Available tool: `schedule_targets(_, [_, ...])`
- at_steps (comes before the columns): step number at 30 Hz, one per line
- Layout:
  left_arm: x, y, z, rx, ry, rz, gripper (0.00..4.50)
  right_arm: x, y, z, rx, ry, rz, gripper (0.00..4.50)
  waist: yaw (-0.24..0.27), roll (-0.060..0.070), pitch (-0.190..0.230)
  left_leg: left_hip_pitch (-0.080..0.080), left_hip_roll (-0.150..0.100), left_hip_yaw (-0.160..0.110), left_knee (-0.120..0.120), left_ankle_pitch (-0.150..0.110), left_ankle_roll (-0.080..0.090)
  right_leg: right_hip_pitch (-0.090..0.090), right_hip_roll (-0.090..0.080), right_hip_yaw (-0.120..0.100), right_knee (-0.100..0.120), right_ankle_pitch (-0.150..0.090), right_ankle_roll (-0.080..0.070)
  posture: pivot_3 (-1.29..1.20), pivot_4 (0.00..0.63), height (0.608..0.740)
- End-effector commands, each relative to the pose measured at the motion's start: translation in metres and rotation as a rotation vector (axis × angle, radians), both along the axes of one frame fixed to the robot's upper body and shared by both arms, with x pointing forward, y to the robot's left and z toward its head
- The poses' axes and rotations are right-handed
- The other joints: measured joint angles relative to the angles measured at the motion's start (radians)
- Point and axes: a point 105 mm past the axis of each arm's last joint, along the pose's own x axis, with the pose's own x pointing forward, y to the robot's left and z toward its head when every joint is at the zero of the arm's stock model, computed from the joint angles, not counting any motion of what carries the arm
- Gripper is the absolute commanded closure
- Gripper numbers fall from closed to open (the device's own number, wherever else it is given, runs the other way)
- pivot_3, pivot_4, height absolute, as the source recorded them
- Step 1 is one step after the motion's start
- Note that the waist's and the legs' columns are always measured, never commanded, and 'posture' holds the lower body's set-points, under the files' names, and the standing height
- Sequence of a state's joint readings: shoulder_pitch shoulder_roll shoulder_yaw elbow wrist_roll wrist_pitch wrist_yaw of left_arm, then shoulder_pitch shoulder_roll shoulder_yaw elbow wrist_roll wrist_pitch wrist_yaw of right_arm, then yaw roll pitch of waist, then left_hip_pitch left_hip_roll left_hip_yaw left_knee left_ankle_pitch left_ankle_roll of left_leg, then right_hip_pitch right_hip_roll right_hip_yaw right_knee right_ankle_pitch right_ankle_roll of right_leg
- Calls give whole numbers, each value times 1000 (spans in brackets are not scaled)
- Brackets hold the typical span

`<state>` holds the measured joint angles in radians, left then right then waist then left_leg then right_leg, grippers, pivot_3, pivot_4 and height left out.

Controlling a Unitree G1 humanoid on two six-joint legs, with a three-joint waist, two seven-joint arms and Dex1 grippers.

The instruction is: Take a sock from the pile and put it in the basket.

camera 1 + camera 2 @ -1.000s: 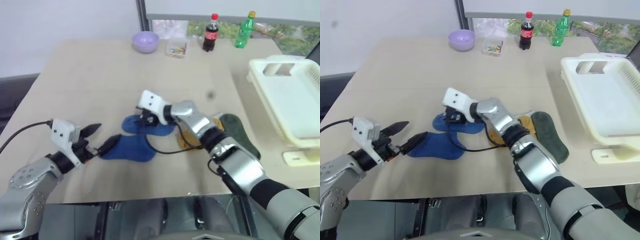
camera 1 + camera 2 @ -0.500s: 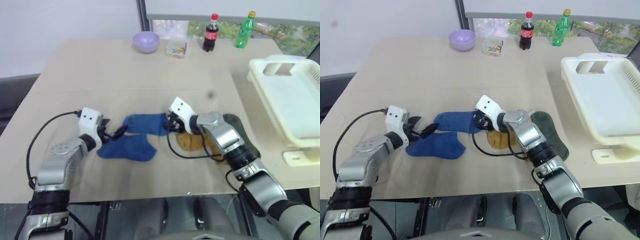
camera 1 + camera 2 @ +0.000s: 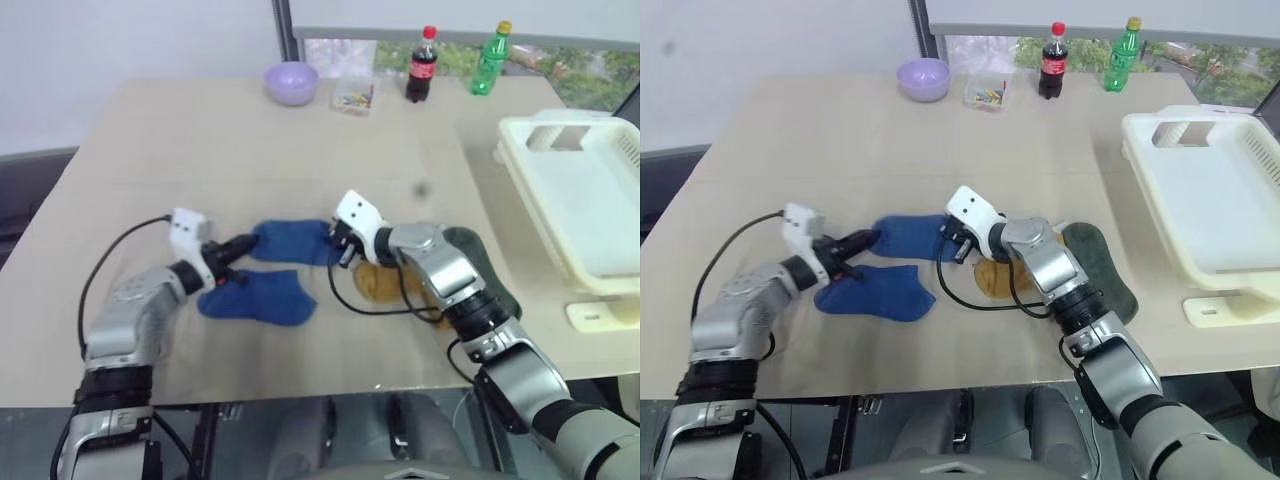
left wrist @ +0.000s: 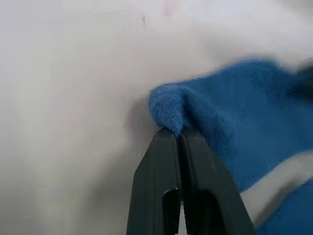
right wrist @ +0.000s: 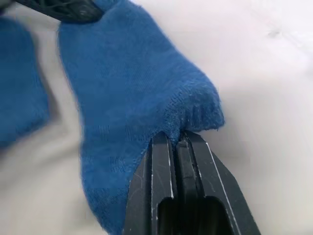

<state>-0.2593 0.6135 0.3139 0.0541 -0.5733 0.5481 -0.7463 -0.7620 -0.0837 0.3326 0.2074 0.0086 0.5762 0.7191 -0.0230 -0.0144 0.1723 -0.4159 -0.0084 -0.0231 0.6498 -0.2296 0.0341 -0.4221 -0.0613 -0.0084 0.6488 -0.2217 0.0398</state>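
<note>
Both grippers closed in since before: left gripper [image 3: 243, 243] and right gripper [image 3: 339, 245] each clamped on opposite ends of sock [image 3: 290, 242].

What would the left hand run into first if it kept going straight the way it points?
The blue sock it is already pinching at one end. Past that, the line seems to lead to the right hand, pinching the sock's other end, though depth is hard to judge.

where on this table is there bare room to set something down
The widest bare stretch of table runs between the lilac bowl at the back and the socks in the middle. Another bare strip lies along the near edge, in front of the second blue sock. It is crowded mid-table: both grippers pinch the sock beside the pile, and the basket takes the right side.
</note>
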Motion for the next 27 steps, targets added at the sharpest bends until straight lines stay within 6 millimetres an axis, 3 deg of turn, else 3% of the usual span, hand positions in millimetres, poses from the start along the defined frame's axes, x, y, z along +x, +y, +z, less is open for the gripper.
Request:
schedule_targets(1, [-32, 14, 39, -60, -32, -53, 4463, -32, 14, 47, 150, -40, 147, 4500, -8, 0, 0, 0, 0, 0, 0, 0, 0, 0, -1, 0, 0, 0, 0, 0, 150, 740])
schedule_targets(4, [-55, 22, 39, -40, 37, -69, 4463, -50, 17, 51, 156, 3, 211, 4500, -17, 1, 0, 0, 0, 0, -1, 0, 0, 0, -2, 0, -1, 0, 0, 0, 150, 740])
schedule_targets(11, [-90, 33, 31, 51, 166, -74, 4463, -74, 21, 35, 84, 138, 277, 4500, -13, 1, 0, 2, -1, -3, -1, 0, 0, 2, -5, -2, -2, -1, -1, 0, 150, 740])
schedule_targets(18, [-90, 44, 25, 162, 209, -55, 4463, -80, 25, 7, 15, 184, 256, 4500, -14, 0, 0, 1, -1, -3, -1, 0, 0, 2, -5, -2, -2, -1, -2, 0, 150, 740])
schedule_targets(27, [-88, 47, 14, 235, 245, -115, 4463, -78, 24, -4, -18, 157, 200, 4500, -15, 1, 0, 1, -2, -2, -2, 0, 0, 1, -5, -4, -2, -1, -2, 0, 150, 740])
